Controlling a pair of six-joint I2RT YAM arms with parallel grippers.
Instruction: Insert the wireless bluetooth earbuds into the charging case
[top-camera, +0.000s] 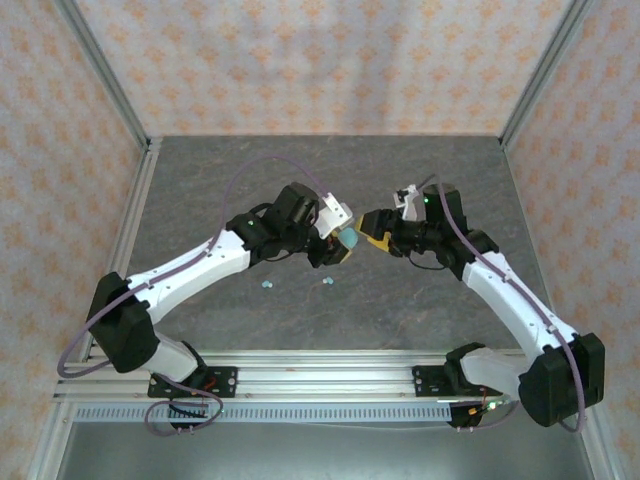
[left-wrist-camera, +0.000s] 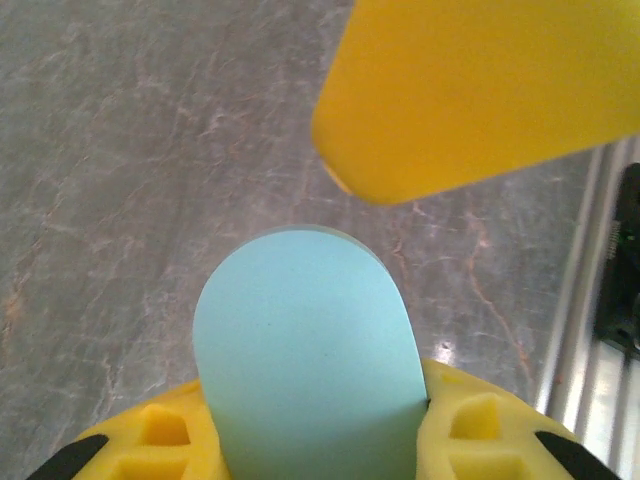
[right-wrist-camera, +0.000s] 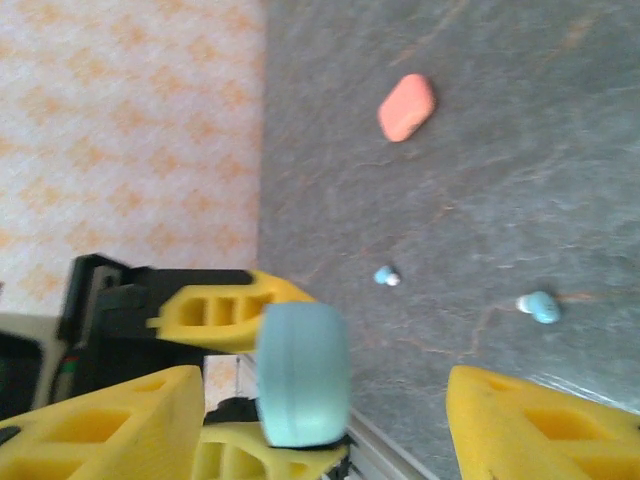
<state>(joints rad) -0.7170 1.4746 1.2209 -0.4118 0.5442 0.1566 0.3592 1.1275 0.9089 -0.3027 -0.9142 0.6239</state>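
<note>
My left gripper (top-camera: 340, 246) is shut on a light teal pill-shaped charging case (top-camera: 349, 242), held above the table's middle. In the left wrist view the case (left-wrist-camera: 305, 350) stands up between my yellow fingers (left-wrist-camera: 150, 440), its lid closed. My right gripper (top-camera: 373, 236) faces it from the right, open. In the right wrist view the case (right-wrist-camera: 302, 374) hangs between the right fingers (right-wrist-camera: 110, 425), nearer the left one, with a wide gap on the other side. Two teal earbuds (top-camera: 266, 284) (top-camera: 327, 281) lie on the table below the grippers, and also show in the right wrist view (right-wrist-camera: 386, 276) (right-wrist-camera: 540, 306).
A coral-red pill-shaped case (right-wrist-camera: 406, 106) lies closed on the grey table beyond the earbuds. One right finger (left-wrist-camera: 480, 90) hangs large over the teal case in the left wrist view. Patterned walls (top-camera: 320, 60) enclose the table, and a metal rail (top-camera: 330, 375) runs along the near edge.
</note>
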